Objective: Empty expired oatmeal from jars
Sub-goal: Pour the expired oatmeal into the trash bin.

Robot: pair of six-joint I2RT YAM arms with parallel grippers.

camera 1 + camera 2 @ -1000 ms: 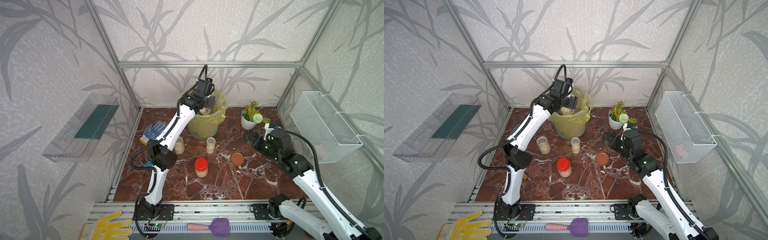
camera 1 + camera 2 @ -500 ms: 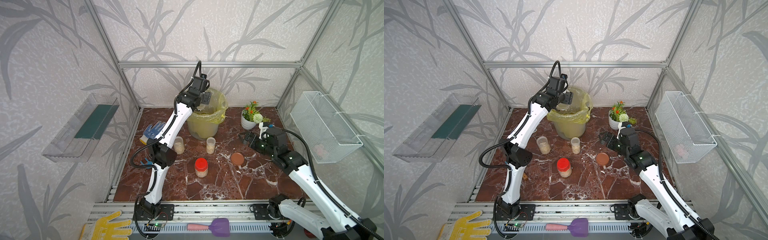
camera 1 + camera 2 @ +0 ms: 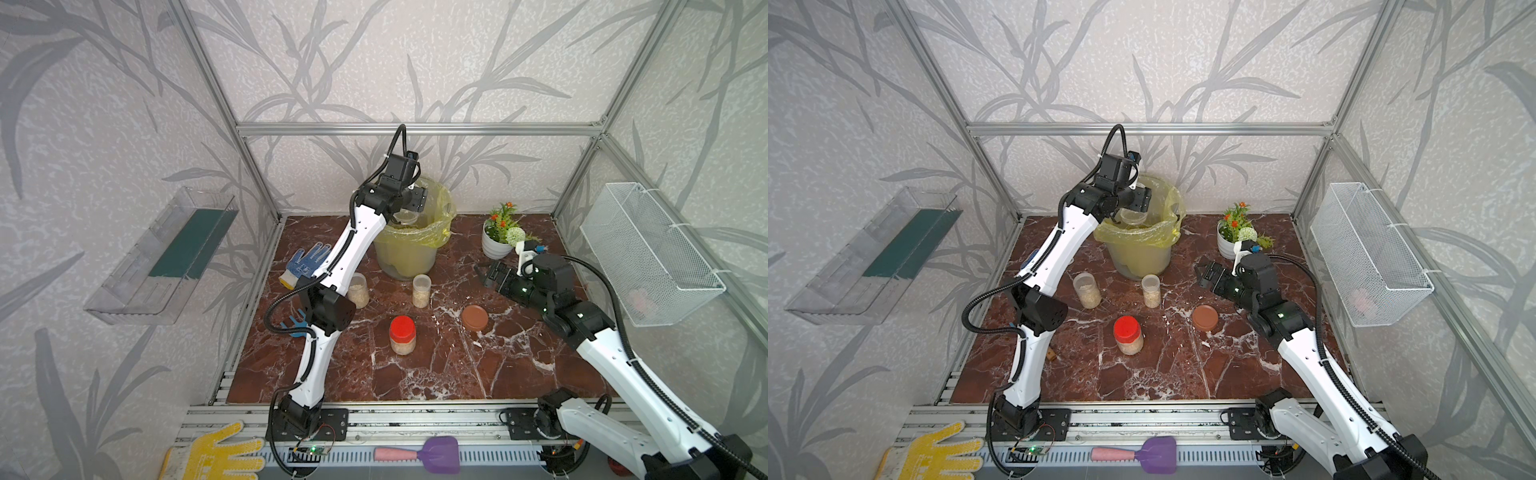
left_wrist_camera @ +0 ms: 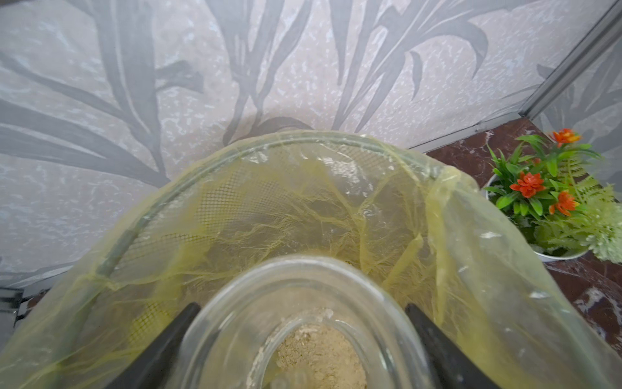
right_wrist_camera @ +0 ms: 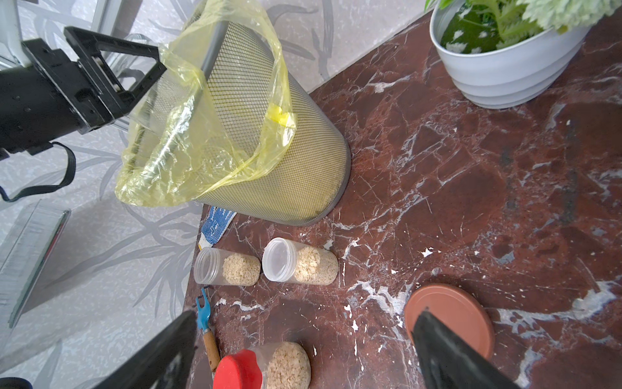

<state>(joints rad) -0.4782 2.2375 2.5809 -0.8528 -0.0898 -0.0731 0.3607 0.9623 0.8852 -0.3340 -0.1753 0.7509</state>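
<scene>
My left gripper (image 3: 409, 206) (image 4: 302, 308) is shut on a wide clear jar (image 3: 405, 217) (image 4: 303, 289), held lidless over the mouth of the mesh bin with a yellow bag (image 3: 411, 249) (image 4: 303, 138). Pale oatmeal (image 4: 323, 357) shows through the jar; I cannot tell whether it lies in the jar or in the bag below. On the table stand two open slim jars and a red-lidded jar (image 3: 402, 334) (image 5: 266, 367), all holding oatmeal. My right gripper (image 3: 484, 274) (image 5: 306, 316) hovers open to their right.
A brown lid (image 3: 474, 318) (image 5: 451, 313) lies loose on the marble under my right gripper. A white flower pot (image 3: 496, 245) stands at the back right. A blue glove (image 3: 305, 262) and a small blue fork (image 5: 203, 308) lie left. A wire basket (image 3: 648, 253) hangs on the right wall.
The left gripper has lifted and turned the jar above the bin's mouth. The right arm has drawn its wrist back and its gripper has drifted a little left, still open.
</scene>
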